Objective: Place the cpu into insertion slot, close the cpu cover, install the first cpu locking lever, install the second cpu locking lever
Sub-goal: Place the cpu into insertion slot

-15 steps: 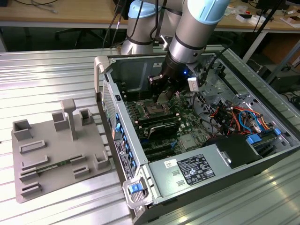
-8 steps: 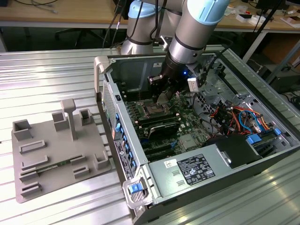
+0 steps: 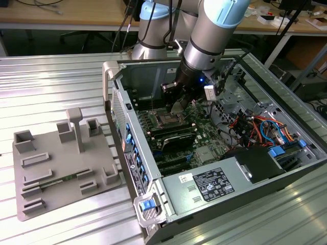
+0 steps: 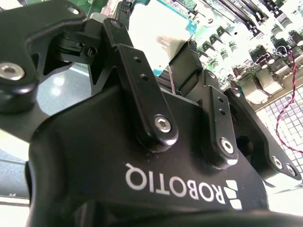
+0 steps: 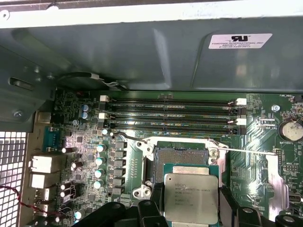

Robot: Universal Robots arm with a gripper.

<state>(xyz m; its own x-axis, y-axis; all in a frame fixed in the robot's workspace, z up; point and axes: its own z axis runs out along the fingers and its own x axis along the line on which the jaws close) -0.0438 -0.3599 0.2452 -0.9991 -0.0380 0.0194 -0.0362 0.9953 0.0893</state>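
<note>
Arm reaches down into the open computer case (image 3: pixel 143 76), and my gripper (image 3: pixel 176 105) hangs low over the green board (image 5: pixel 265 101). Grip state: clenched on the cpu (image 5: pixel 191 194), with my black fingers (image 5: pixel 152 209) pressing its two opposite edges and the silvery top facing the first wrist view. In the second wrist view the same chip (image 4: pixel 158 33) shows pale and flat between the two finger links, gripper (image 4: pixel 157 45) closed on it. The cpu is not seated. It is in my hold above the board, overlapping the near edge of the insertion slot (image 5: pixel 182 155), and the slot's dark contact field lies uncovered inside its silver rim. A wire locking lever (image 5: pixel 248 151) sticks out from one side of the slot, and a second wire lever (image 5: pixel 125 138) runs off the opposite corner. I cannot tell how the cover stands. The long black memory slots (image 5: pixel 170 111) sit between the insertion slot and the grey case wall. A row of silver capacitors (image 5: pixel 100 156) runs just beside the slot, with the rear ports (image 5: pixel 41 165) further out that way. A round coin battery (image 5: pixel 289 130) sits near the board's other edge. In the exterior view a power supply box (image 3: pixel 214 184) fills the near end of the case, with orange and blue cables (image 3: pixel 260 127) to the exterior view's right of me. A grey fixture tray (image 3: pixel 56 153) lies on the slatted metal table (image 3: pixel 51 87) at the exterior view's left, well apart from the case.
</note>
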